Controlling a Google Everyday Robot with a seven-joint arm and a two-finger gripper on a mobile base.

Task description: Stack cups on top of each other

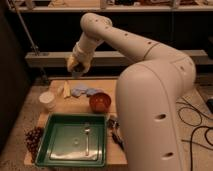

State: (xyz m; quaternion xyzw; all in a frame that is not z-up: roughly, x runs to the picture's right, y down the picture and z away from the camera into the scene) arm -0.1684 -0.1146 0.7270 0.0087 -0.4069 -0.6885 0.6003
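Hovering above the far edge of the wooden counter (67,106), toward its left corner, the gripper (77,64) has a dark shape at its tip, probably the small dark grey metal cup (77,74). The gripper is clamped shut. The round, plain white cup (47,100) stands below, near the left edge. Stacking well likely means centring over it, staying level and lowering slowly. A blue cloth (82,91), an orange-red bowl (100,102) and a green plastic tray (62,135) holding a metal spoon (87,137) share the counter. Dark shelving (50,57) runs behind, and black cables (192,117) trail across the floor at right.

Camera looks down along arm (150,70) toward end effector (78,67).
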